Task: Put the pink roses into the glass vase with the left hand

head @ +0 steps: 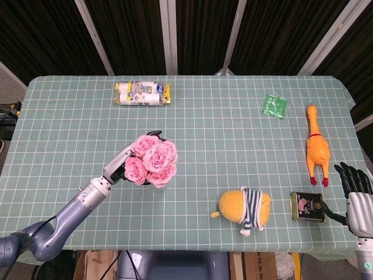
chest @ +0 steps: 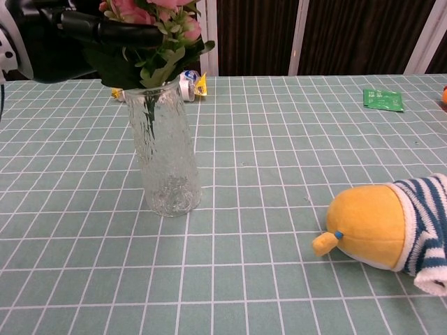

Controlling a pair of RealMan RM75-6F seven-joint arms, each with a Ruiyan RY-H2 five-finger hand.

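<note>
Left hand: the left hand (head: 119, 168) grips the pink roses (head: 152, 161) at the base of the bunch, dark fingers (chest: 115, 31) wrapped around the leaves just above the vase mouth in the chest view.
Pink roses: the blooms sit directly over the glass vase (chest: 162, 146), with green stems running down inside its neck; from the head view the flowers hide almost all of the vase.
Glass vase: stands upright on the bench (head: 221, 146), on the left half, nearer the front edge than the back.
Right hand: the right hand (head: 356, 188) hangs off the bench's right front corner with fingers spread and nothing in them, just beside a small printed tin (head: 307, 206).
Plush toy: a yellow plush (head: 245, 207) in a striped blue-and-white top lies on its side near the front edge, well apart from the vase.
Rubber chicken: an orange rubber chicken (head: 316, 147) lies along the right side of the bench.
Far edge: a white and yellow snack pack (head: 142, 93) lies at the back left; a green sachet (head: 274, 105) sits at the back right.
Cover: a pale green checked cloth covers the whole bench.
</note>
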